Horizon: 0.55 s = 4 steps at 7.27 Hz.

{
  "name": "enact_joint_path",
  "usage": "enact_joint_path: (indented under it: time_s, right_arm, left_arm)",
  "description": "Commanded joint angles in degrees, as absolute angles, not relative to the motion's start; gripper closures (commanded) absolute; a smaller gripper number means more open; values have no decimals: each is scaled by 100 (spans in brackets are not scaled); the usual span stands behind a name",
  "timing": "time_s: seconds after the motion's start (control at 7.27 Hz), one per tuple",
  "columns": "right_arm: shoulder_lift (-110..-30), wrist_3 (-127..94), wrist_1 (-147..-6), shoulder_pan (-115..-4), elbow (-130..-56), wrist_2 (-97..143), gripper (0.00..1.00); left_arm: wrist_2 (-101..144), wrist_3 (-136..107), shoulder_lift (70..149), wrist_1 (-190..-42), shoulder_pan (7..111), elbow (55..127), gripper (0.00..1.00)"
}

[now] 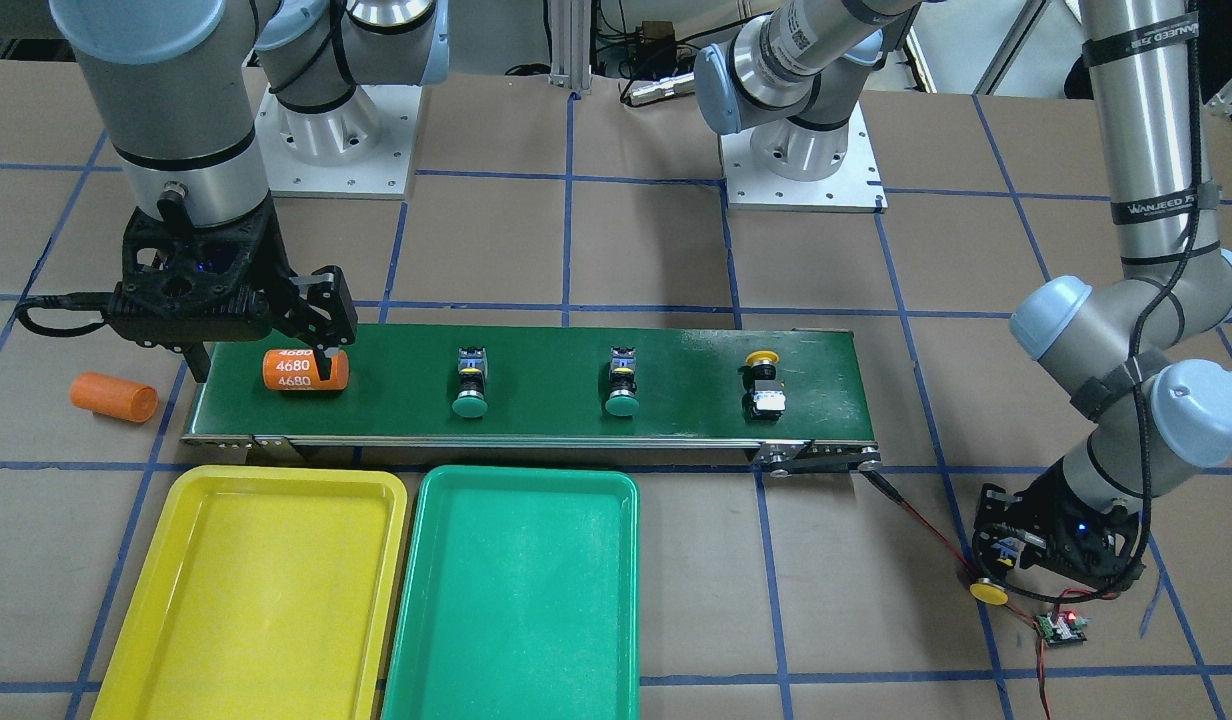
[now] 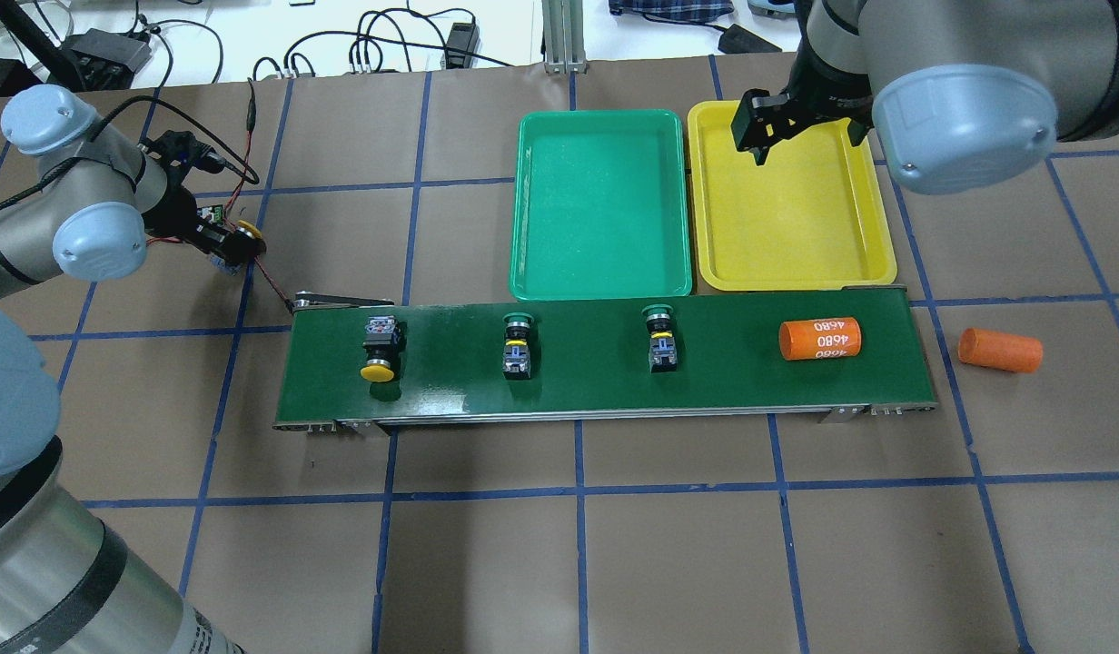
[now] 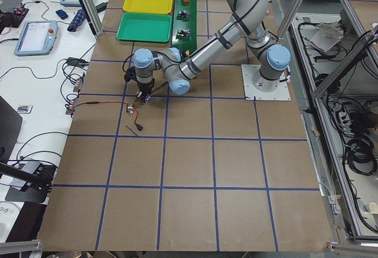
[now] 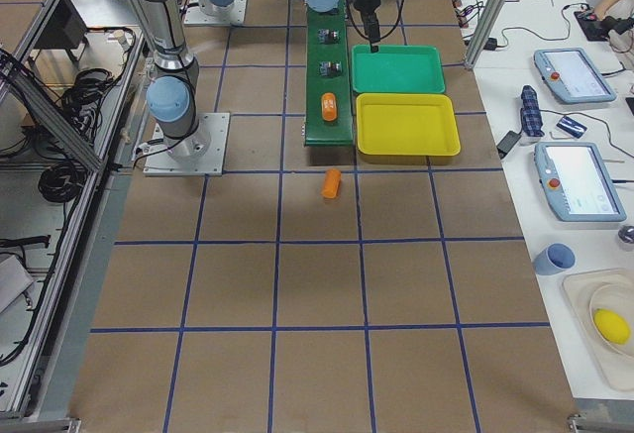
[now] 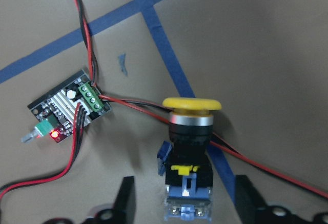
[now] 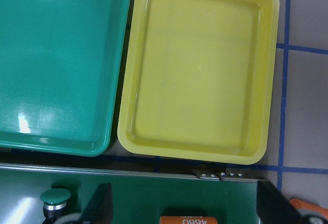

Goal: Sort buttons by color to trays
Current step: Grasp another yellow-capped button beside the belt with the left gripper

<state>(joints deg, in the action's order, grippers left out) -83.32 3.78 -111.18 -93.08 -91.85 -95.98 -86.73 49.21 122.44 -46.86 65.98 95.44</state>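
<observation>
Button with a yellow cap (image 5: 190,147) sits low at the worktop (image 1: 656,250), off one end of the dark-green conveyor belt (image 1: 556,345). It is between the fingers (image 5: 126,198) of the left gripper (image 5: 185,196), which are spread, with a gap on either side of its black body. Red and black wires (image 5: 133,103) run past it to a small circuit board (image 5: 69,114) with a red light. A second yellow-capped button (image 1: 763,385), a green-capped button (image 1: 621,385) and another green-capped button (image 1: 470,388) lie in a spaced row on the belt. The right gripper (image 6: 185,198) hangs high over the trays beside the belt's other end, its fingers wide apart, well above the orange cylinder marked 4680 (image 1: 296,372) on the belt. A plain orange cylinder (image 1: 114,396) lies on the worktop beyond that end. The yellow tray (image 1: 256,600) and green tray (image 1: 516,600) sit side by side along the belt's edge away from the robot.
</observation>
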Motion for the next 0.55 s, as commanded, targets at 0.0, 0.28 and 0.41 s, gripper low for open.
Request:
enact_joint_path:
  time_s: [0.0,0.28,0.41]
  right_arm:
    - [-8332,378,-11118,-9308,-9185,-9598,0]
    - [-8332,378,-11118,-9308,-9185,-9598,0]
    - [-8332,378,-11118,-9308,-9185,-9598,0]
  left_arm:
    - [-8570,4957,12209,-4737,6600,9536,100]
    - [-8429,4887,11754,-5356,6644,9440,100]
    - [-8429,4713,11359,-6040,6697,9379,100]
